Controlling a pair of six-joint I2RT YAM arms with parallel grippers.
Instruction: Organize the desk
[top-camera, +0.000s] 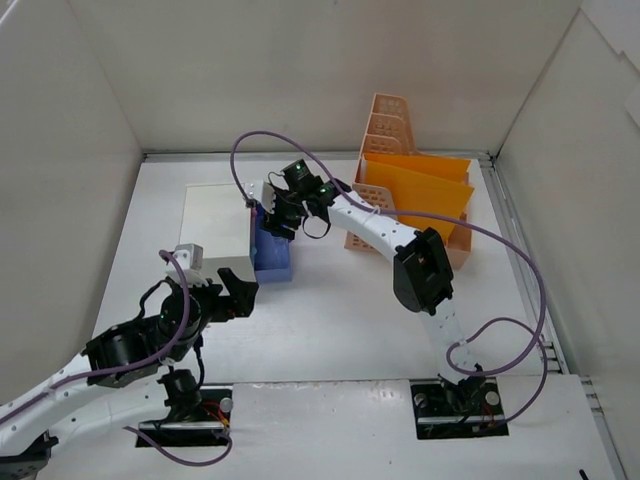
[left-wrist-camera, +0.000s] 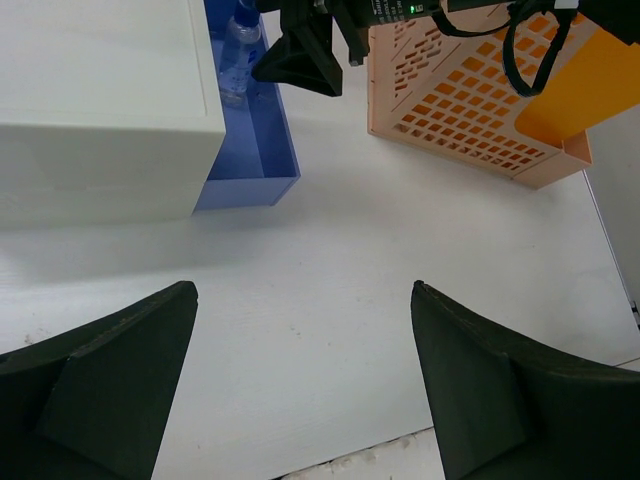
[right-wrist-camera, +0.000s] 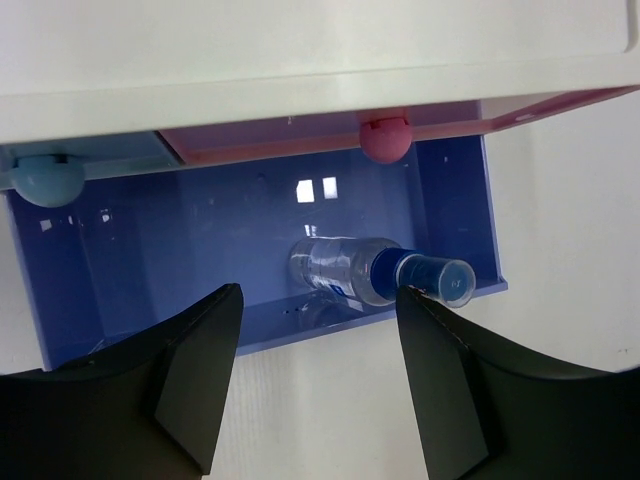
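Right pincer (right-wrist-camera: 318, 300) spread over blue drawer (right-wrist-camera: 180, 240) with bottle (right-wrist-camera: 335, 268), desk (right-wrist-camera: 320, 420) underneath

The overhead camera sits above and behind my bases and looks down and forward, far enough back to take in the whole surface (top-camera: 340, 320), both my arms, the drawer unit (top-camera: 215, 225) and the peach rack (top-camera: 405, 190). My left wrist camera rides low, facing forward and down across the surface past my left gripper (left-wrist-camera: 302, 290), at middle range. My right wrist camera hangs close over the open blue drawer (right-wrist-camera: 250, 260), looking nearly straight down past my right gripper (right-wrist-camera: 320, 295). All three views share that drawer; both wrist views share the bottle (right-wrist-camera: 350, 270) in it.
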